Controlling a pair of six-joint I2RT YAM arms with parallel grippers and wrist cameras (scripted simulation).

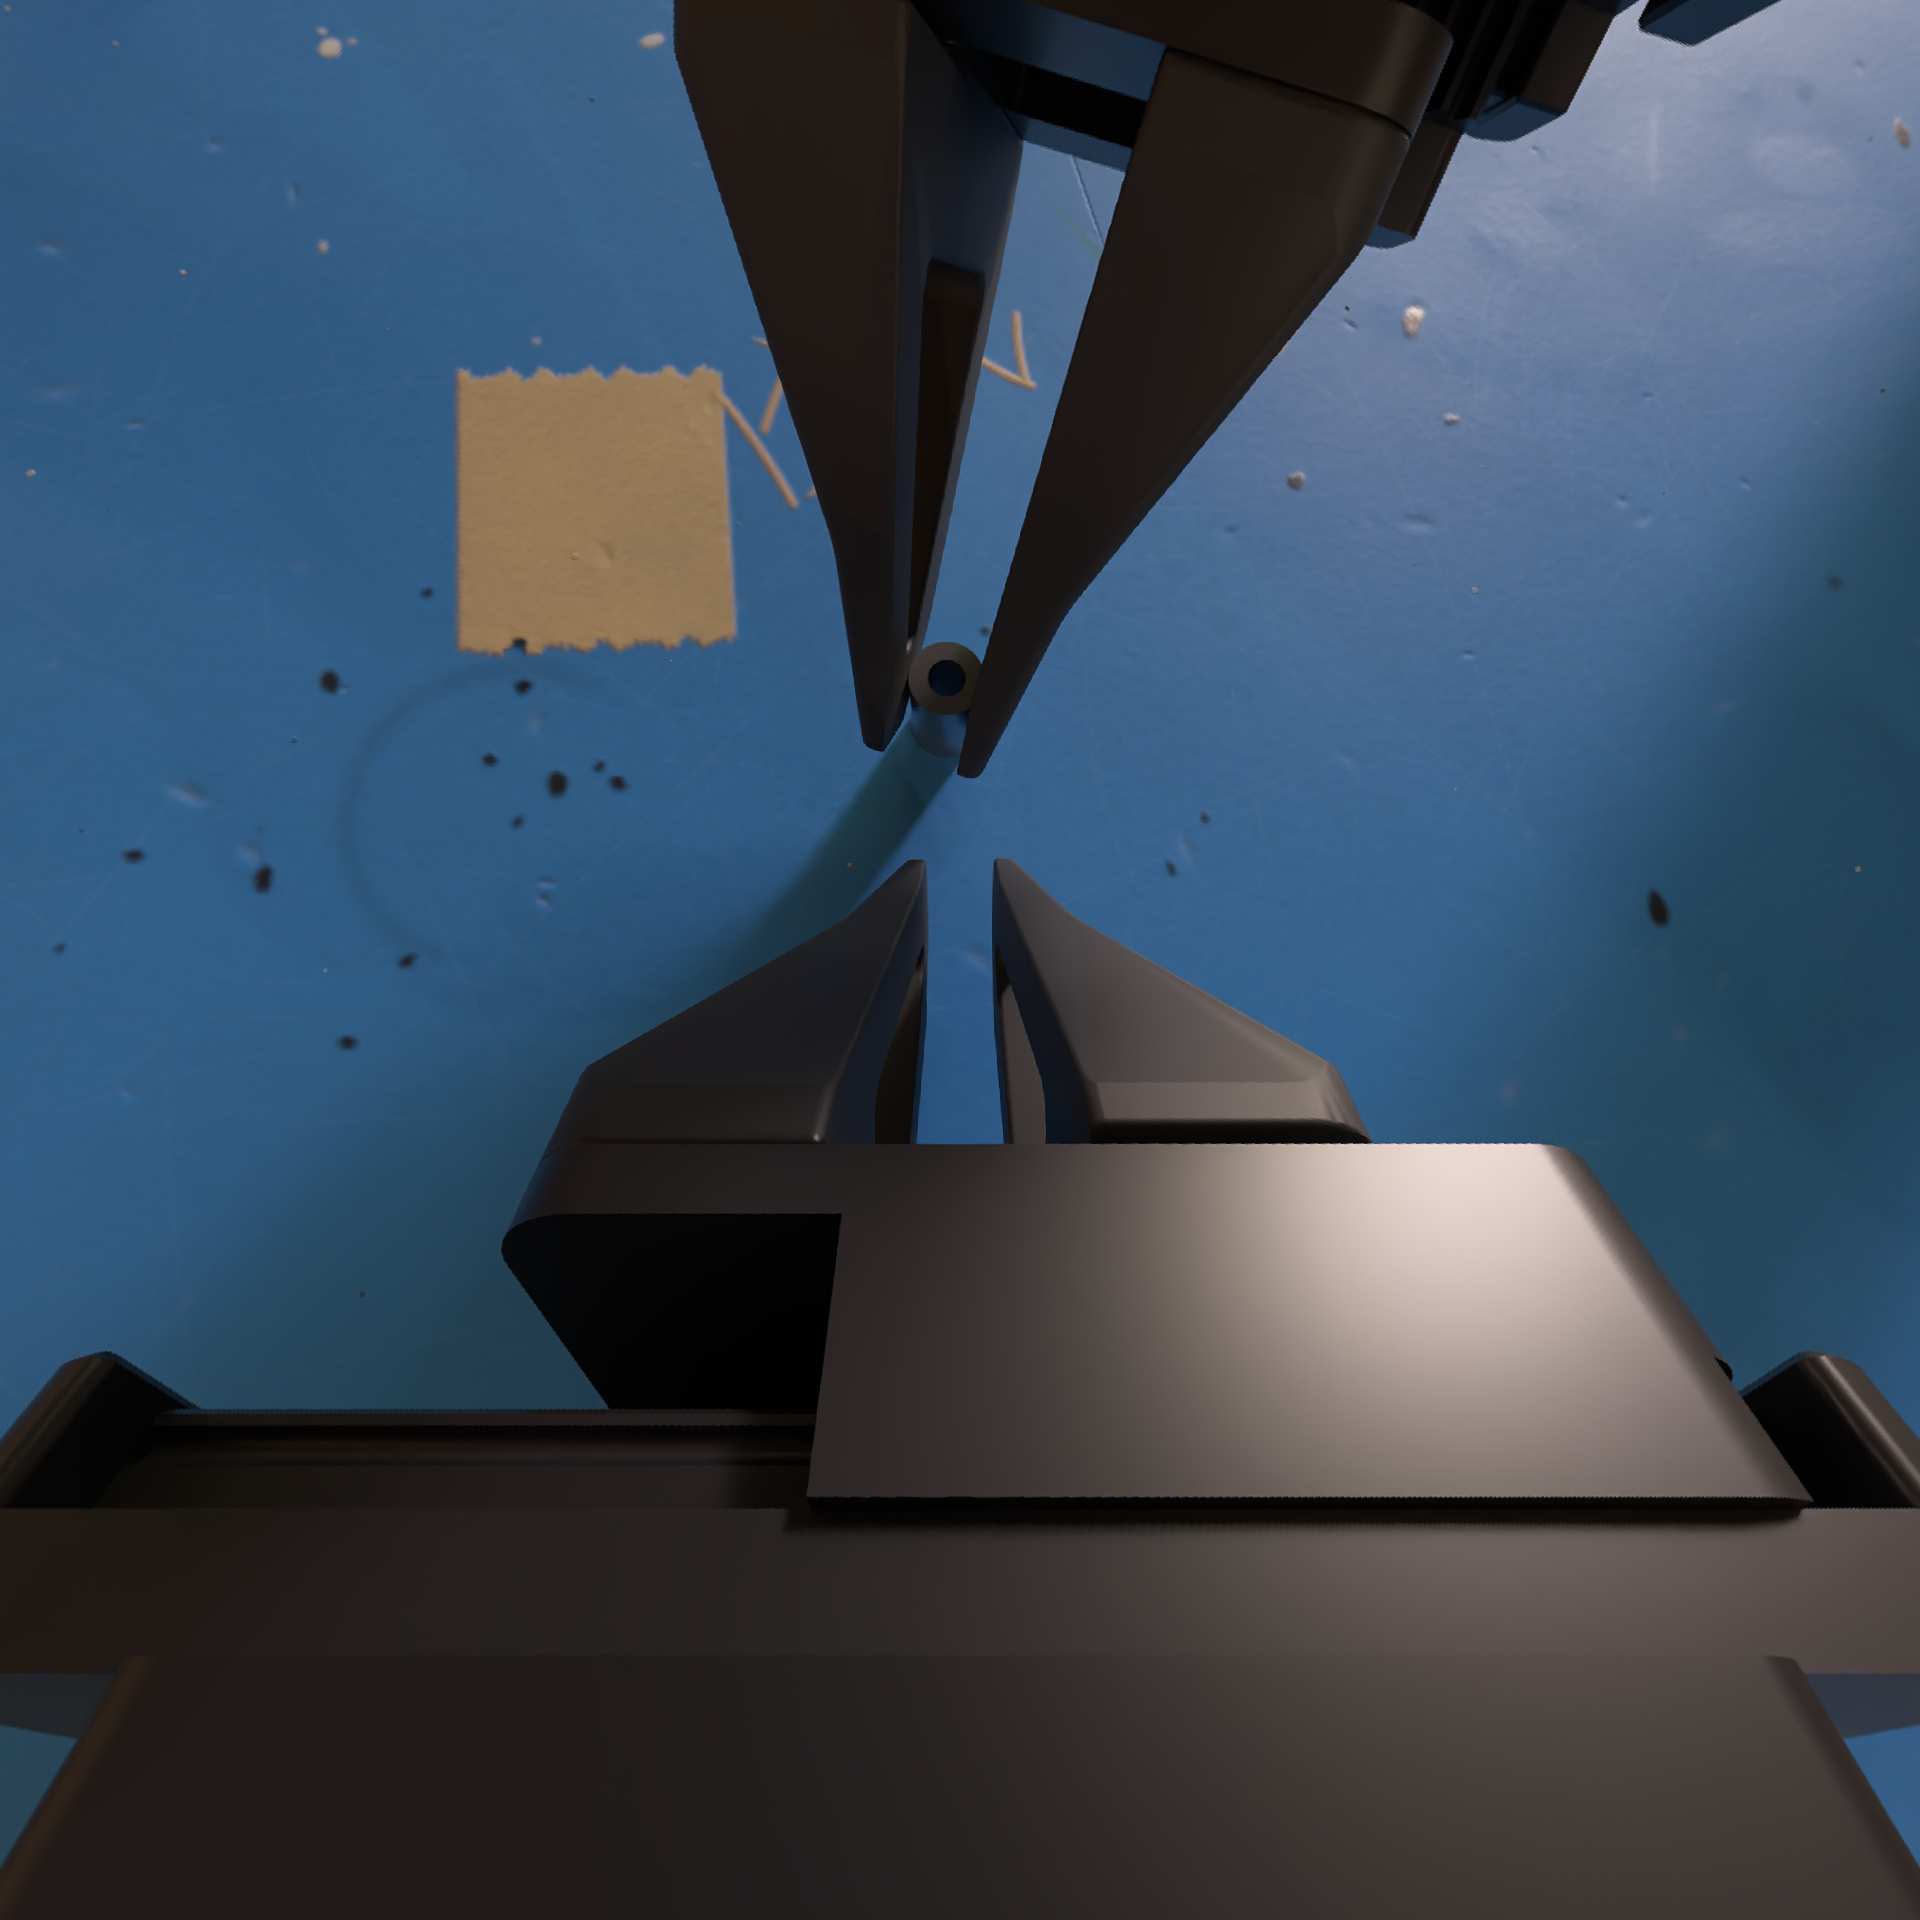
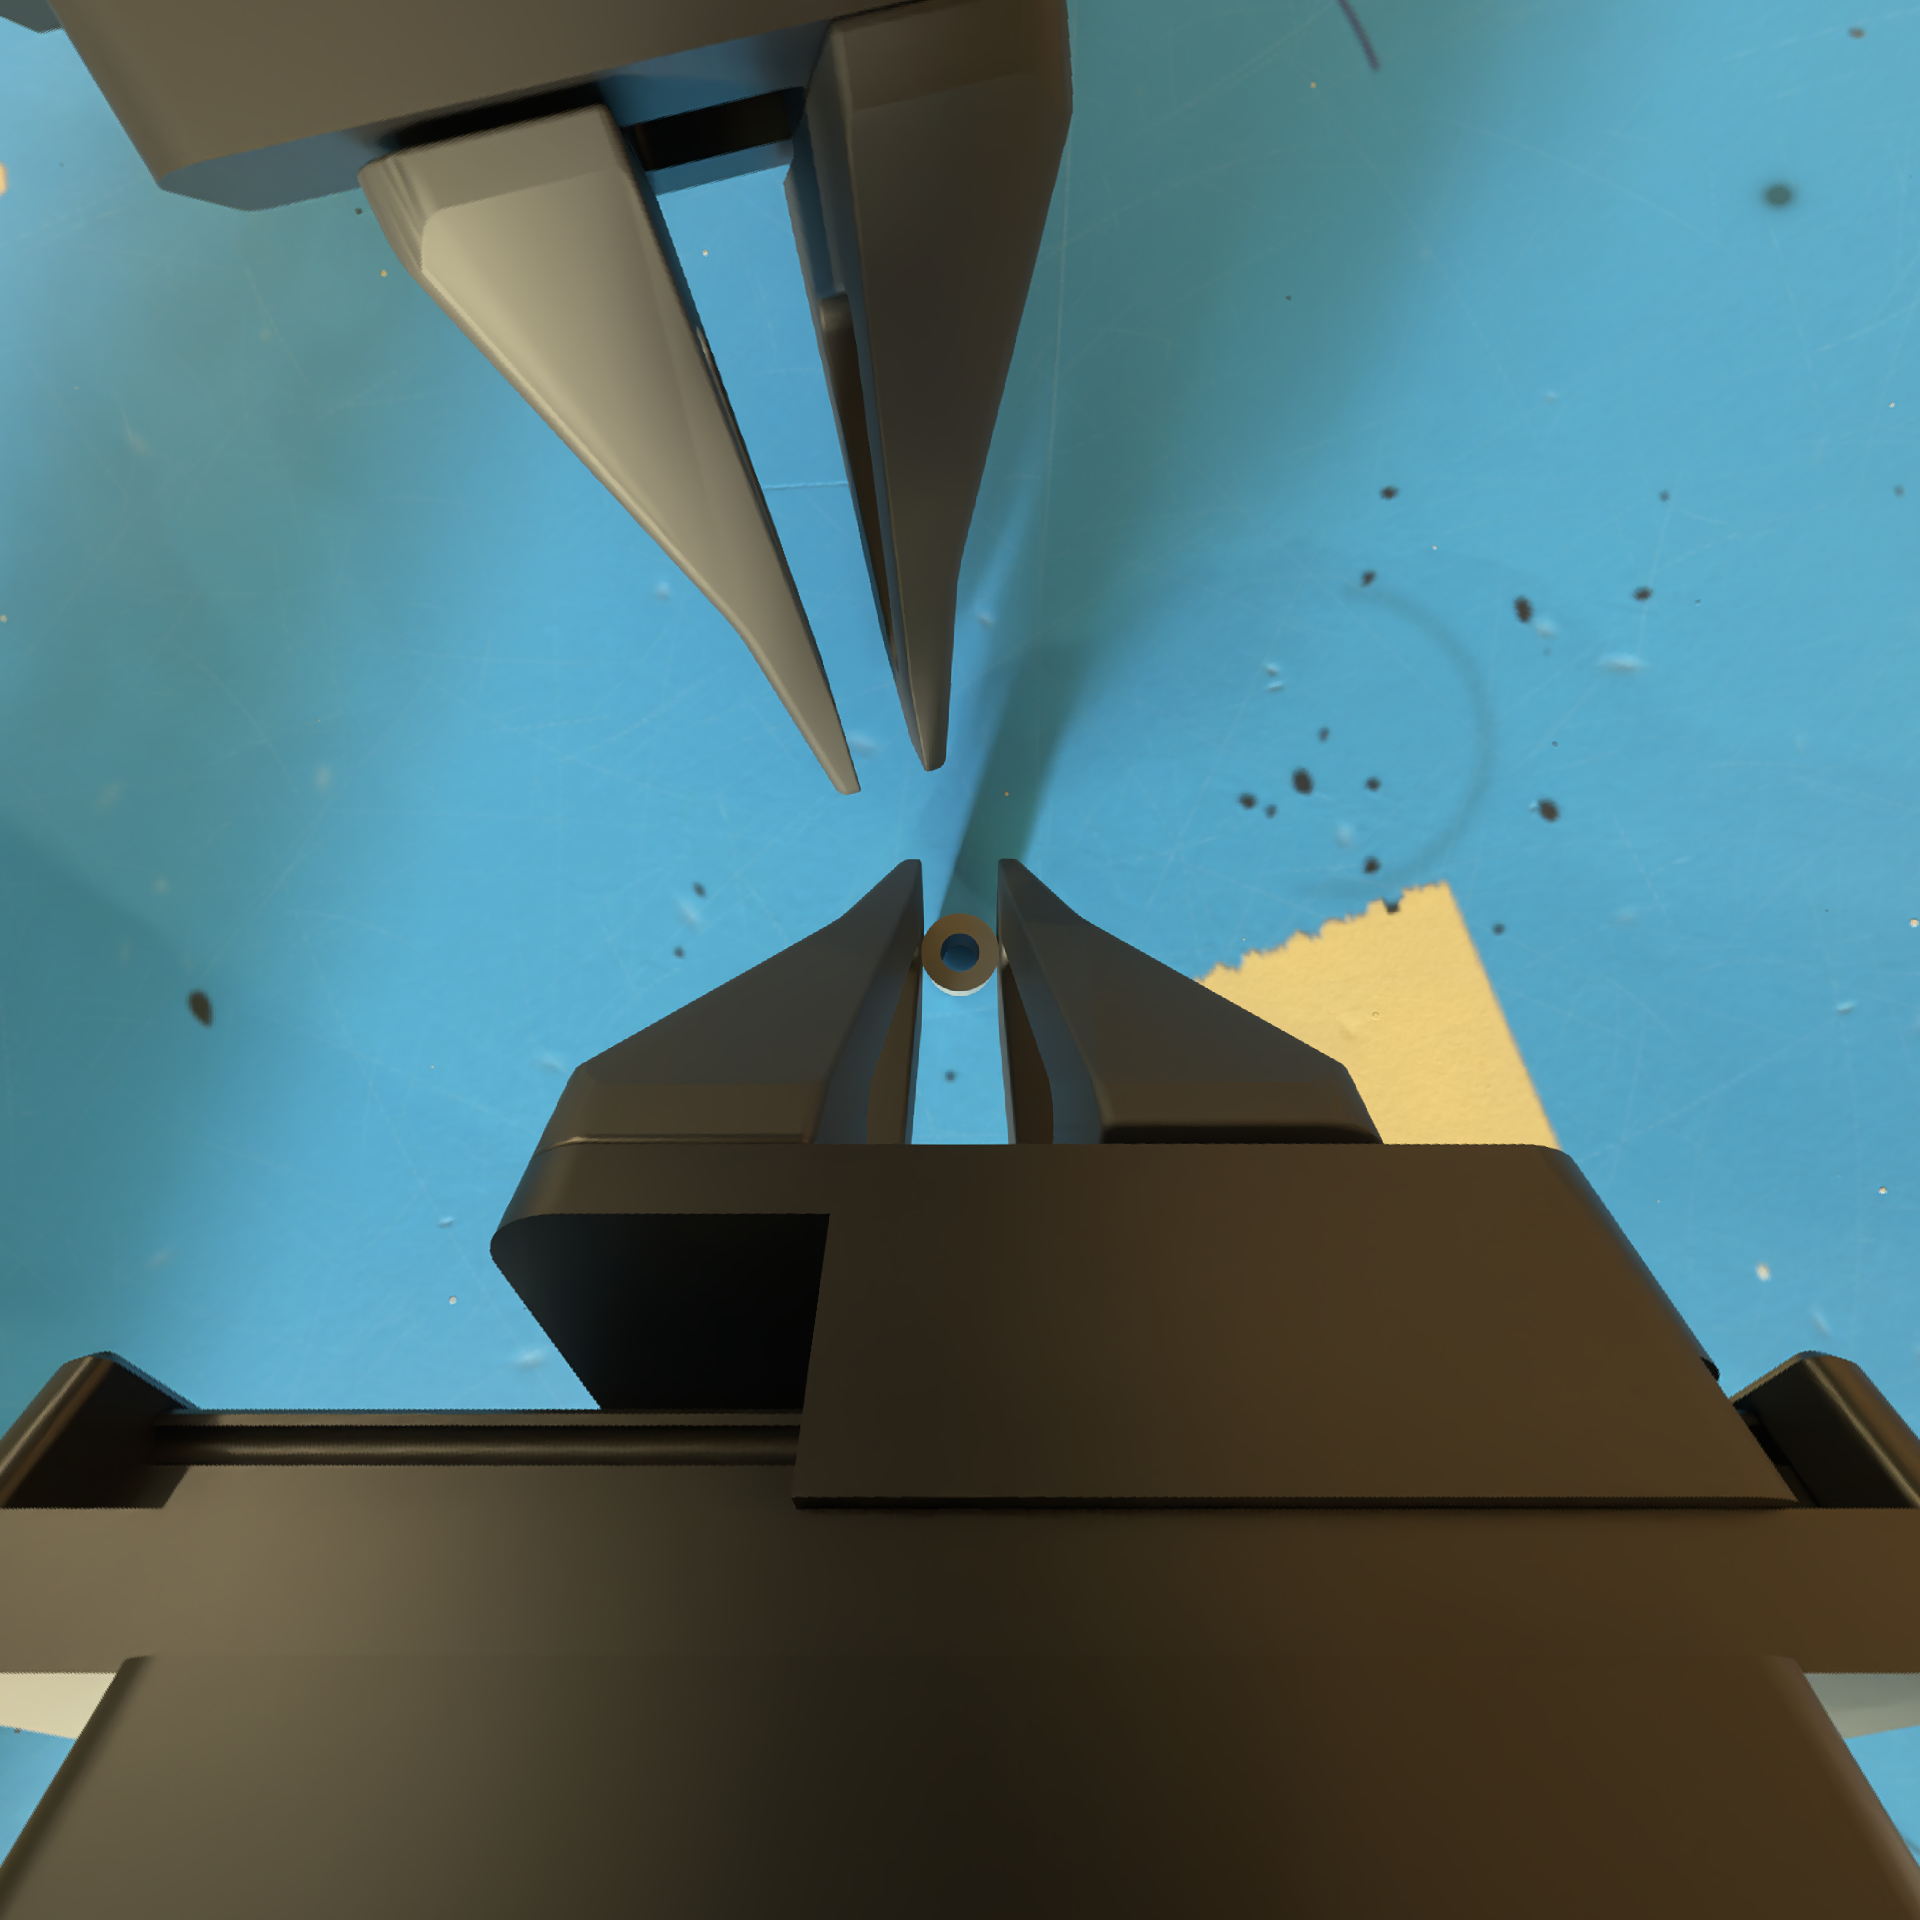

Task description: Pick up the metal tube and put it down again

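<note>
The metal tube (image 2: 959, 954) is a short grey cylinder with a hole, seen end-on and upright between my right gripper's (image 2: 959, 868) fingers, which are shut on it over the blue table (image 2: 312, 727). Its lower end is hidden. In the left wrist view the tube (image 1: 943, 681) sits between the right gripper's (image 1: 925, 758) tips, which come in from the top. My left gripper (image 1: 959, 868) is empty, its fingers a narrow gap apart, tip to tip with the right gripper. It also shows in the right wrist view (image 2: 889, 779).
A tan patch of tape (image 1: 595, 509) lies flat on the blue table (image 1: 1455, 727), left of the grippers; it also shows in the right wrist view (image 2: 1382, 1018). Dark specks, pale flecks and a faint ring mark dot the surface.
</note>
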